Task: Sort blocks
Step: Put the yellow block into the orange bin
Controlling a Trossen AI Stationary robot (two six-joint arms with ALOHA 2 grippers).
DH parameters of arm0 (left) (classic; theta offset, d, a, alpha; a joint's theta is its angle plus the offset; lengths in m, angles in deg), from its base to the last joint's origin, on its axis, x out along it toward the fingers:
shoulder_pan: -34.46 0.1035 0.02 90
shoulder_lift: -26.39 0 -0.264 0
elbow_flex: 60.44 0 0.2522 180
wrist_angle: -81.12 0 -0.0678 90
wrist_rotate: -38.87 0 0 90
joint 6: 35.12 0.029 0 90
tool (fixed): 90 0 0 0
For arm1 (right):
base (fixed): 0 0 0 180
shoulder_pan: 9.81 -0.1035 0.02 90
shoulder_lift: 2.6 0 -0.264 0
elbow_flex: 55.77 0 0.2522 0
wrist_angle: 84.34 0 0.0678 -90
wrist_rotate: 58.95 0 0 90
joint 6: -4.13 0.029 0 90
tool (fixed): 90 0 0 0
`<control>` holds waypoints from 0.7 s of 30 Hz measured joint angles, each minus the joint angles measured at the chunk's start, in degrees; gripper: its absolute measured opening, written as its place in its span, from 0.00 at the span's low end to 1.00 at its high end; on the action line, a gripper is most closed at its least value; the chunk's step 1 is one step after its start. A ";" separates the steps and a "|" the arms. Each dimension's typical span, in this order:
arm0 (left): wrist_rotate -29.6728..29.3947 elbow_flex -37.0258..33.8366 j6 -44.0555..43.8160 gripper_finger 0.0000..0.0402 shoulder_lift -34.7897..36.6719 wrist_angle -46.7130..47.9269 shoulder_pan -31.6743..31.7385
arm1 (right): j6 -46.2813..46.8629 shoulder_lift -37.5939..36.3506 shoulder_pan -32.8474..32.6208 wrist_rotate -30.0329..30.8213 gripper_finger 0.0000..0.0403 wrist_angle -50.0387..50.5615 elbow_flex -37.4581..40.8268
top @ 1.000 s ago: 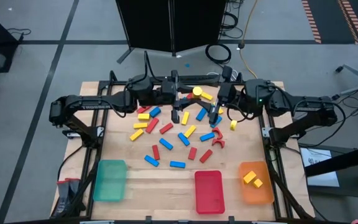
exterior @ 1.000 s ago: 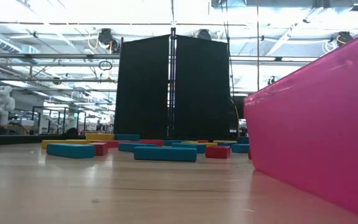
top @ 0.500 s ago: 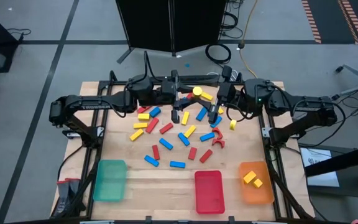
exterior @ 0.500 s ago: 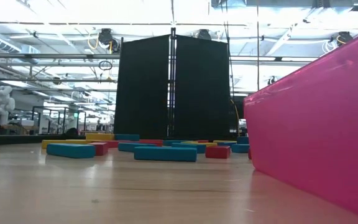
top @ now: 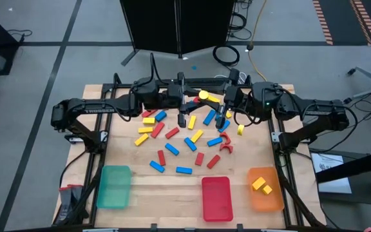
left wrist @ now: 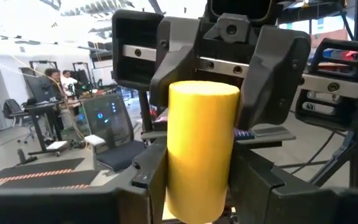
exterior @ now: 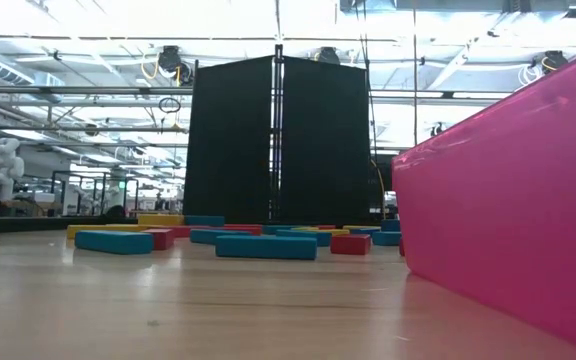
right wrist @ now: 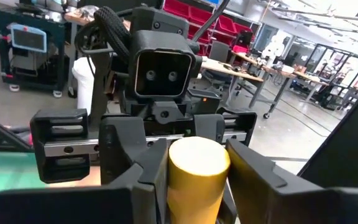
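Wooden planks make up the table [top: 134,187], which stands on a grey floor with a black screen [top: 176,26] behind its far edge. Both arms meet high over the far middle. The left gripper [top: 197,98] and the right gripper [top: 216,102] face each other with a yellow cylinder [top: 203,95] between them; both wrist views show it [left wrist: 201,155] upright, with each gripper's jaws clenched on it from opposite sides. Red, blue and yellow blocks [top: 185,138] lie scattered across the middle of the table. Along the near edge sit a green tray [top: 114,187] at left, a red tray [top: 216,198] in the middle, and an orange tray [top: 265,196] at right holding two yellow blocks [top: 261,185].
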 joint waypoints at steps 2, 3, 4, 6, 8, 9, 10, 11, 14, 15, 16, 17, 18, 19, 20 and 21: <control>0.00 -0.01 -0.11 0.33 -0.01 0.04 0.01 | -0.11 0.00 0.02 -0.37 0.28 0.30 0.00; 0.01 -0.01 -0.14 0.33 -0.02 0.04 0.00 | -0.14 0.00 0.03 -0.80 0.28 0.34 0.00; 0.01 -0.01 -0.14 0.34 -0.02 0.01 0.00 | -0.12 0.00 0.04 -0.93 0.28 0.34 -0.02; 0.03 -0.01 -0.29 0.39 -0.02 -0.08 0.00 | -0.27 0.04 0.02 -1.05 0.28 0.45 -0.02; -0.08 0.01 -0.56 0.48 -0.04 -0.47 0.00 | -0.57 0.11 0.02 -1.23 0.28 1.16 0.06; -0.07 -0.01 -0.60 0.52 -0.02 -0.16 0.01 | -0.57 0.19 0.01 -1.29 0.28 1.07 0.07; -0.12 -0.01 -0.62 0.57 -0.02 -0.39 0.02 | -0.57 0.18 0.00 -1.18 0.28 1.07 0.07; -0.12 0.02 -0.64 0.61 -0.02 -0.46 0.04 | -0.57 0.14 0.00 -1.24 0.28 1.10 0.07; -0.06 0.05 -0.64 0.74 0.00 1.49 0.00 | -0.82 0.00 0.00 -1.12 0.28 1.10 0.09; -0.06 0.08 -0.64 0.77 0.02 2.86 0.00 | -0.94 -0.02 0.01 -0.84 0.28 1.05 0.11; -0.04 0.08 -0.64 0.80 0.12 4.76 -0.02 | -1.01 -0.15 0.04 -0.27 0.28 0.84 0.11; 0.06 0.08 -0.71 0.82 0.32 7.05 -0.01 | -1.10 -0.67 0.04 0.84 0.28 0.75 0.11; 0.04 0.08 -0.72 0.84 0.41 8.66 0.00 | -1.10 -1.32 0.04 1.73 0.28 1.22 0.15; 0.13 0.13 -0.74 0.85 0.53 10.42 0.03 | -1.31 -1.87 0.00 3.13 0.28 1.31 0.15; 0.16 0.15 -0.75 0.86 0.87 12.63 0.24 | -1.31 -2.82 0.00 3.68 0.28 1.42 0.15; 0.14 0.15 -0.75 0.86 1.37 14.69 0.43 | -0.95 -3.91 0.01 3.73 0.28 2.55 0.15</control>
